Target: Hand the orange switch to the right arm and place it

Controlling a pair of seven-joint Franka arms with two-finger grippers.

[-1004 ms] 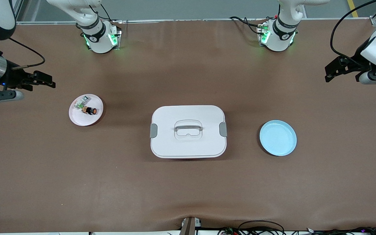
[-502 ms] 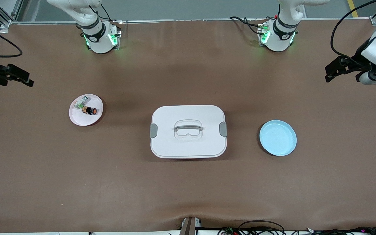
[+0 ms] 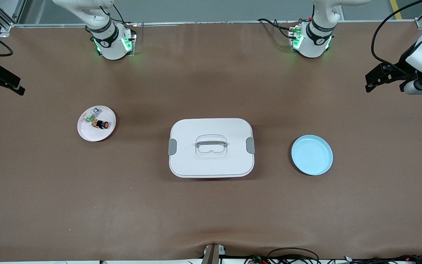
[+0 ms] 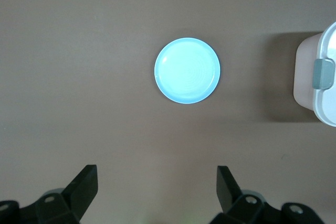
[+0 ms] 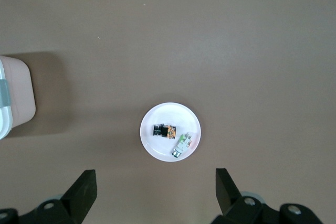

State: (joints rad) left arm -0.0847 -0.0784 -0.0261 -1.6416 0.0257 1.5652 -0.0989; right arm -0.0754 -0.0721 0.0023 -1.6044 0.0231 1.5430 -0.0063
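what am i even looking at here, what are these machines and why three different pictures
These are two robot arms bolted to one brown table. The wide picture comes from a high camera facing them. The other two come from cameras on the arms' wrists, looking down past their own black fingers.

The right gripper is open, up over its end of the table, with the white plate below. On that plate lie the orange switch and a small clear-and-green part. The left gripper is open too, up over the other end, where an empty blue plate sits. A closed white box with a handle sits midway between the plates. Neither gripper holds anything.
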